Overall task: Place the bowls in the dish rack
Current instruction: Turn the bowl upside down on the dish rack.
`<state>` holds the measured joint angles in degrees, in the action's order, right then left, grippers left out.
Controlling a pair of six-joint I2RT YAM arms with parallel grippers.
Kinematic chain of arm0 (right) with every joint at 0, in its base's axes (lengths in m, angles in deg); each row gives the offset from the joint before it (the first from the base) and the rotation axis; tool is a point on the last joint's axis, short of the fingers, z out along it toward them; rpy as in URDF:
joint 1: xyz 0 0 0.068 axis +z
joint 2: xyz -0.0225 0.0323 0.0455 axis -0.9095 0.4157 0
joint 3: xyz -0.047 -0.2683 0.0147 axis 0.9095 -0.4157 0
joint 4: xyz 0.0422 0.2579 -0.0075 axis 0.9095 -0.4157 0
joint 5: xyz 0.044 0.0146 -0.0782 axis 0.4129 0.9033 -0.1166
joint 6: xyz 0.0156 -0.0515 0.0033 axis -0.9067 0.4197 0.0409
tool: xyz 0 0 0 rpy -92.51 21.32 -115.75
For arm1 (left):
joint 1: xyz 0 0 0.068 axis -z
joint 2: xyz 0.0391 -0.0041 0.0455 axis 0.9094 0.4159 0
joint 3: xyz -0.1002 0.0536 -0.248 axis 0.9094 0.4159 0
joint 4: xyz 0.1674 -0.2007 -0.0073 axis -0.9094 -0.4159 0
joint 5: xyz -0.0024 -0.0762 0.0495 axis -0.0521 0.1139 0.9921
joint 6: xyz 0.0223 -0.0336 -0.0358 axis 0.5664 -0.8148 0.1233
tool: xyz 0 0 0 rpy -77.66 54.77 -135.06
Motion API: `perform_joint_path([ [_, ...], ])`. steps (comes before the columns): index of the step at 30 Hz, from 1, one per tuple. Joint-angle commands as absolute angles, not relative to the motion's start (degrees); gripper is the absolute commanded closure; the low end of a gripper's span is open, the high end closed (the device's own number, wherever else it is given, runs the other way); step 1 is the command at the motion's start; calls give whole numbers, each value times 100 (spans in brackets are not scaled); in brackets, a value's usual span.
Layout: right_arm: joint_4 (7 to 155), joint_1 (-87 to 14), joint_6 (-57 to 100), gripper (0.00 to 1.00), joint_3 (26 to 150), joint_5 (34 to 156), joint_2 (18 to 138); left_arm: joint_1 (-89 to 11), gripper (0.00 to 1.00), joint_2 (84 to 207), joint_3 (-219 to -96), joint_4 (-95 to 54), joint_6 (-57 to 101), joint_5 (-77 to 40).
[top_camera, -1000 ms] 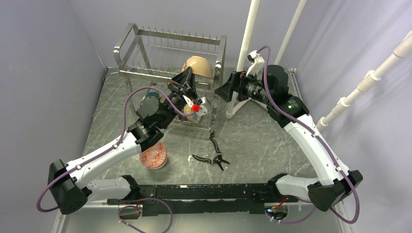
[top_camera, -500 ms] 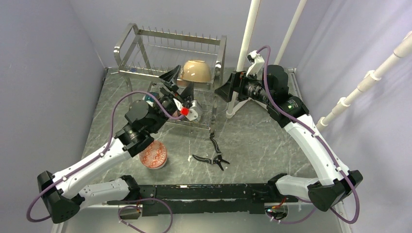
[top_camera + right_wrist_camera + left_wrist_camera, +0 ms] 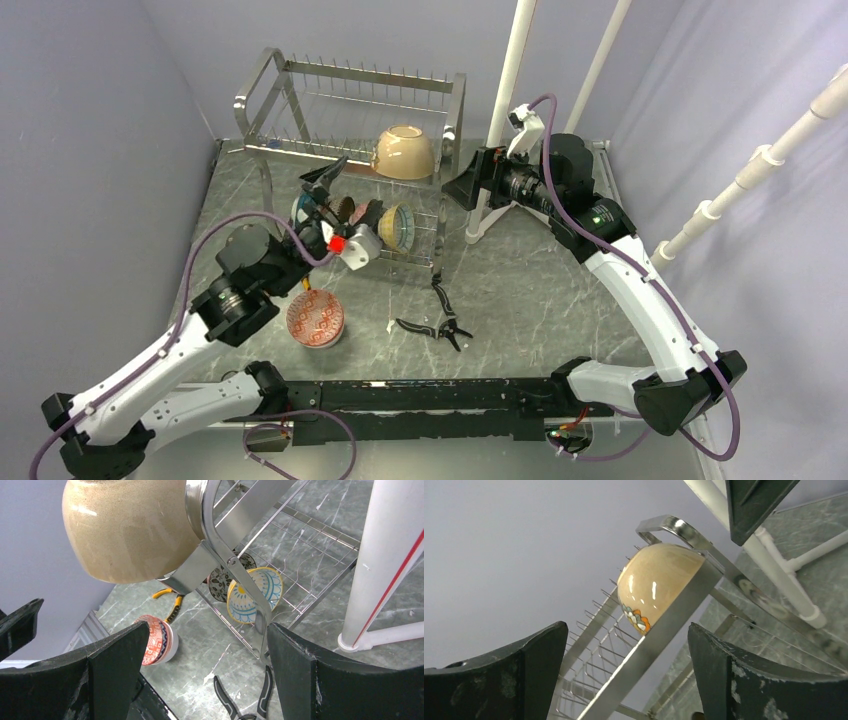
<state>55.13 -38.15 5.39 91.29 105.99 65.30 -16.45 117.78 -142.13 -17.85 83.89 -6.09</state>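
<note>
The red-patterned bowl sits upright on the counter, not yet loaded, while the tan bowl rests on the upper tier of the dish rack. In the top view the counter bowl lies at 6 o'clock from the left fingers, which are spread wide and empty at the rack's front. The right fingers, likewise spread and empty, hover at the rack's 3 o'clock end, so the left arm seems nearer.

I log the dish rack at the table's far edge: upper bowl on top tier, lower bowls beneath. Loose bowl before it, pliers to its right.
</note>
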Motion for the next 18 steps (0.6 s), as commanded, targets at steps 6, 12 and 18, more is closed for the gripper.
perform_joint_path([
  [6,5709,-3832,597,8,8926,10673,6258,-1621,6,10774,-13976,-3353,5778,-284],
  [12,5797,-3837,529,7,8339,10842,5984,-1623,6,10312,-13778,-4695,2696,804],
  [18,5904,-3837,358,7,7582,11062,5802,-1621,6,10396,-13594,-6061,252,1749],
])
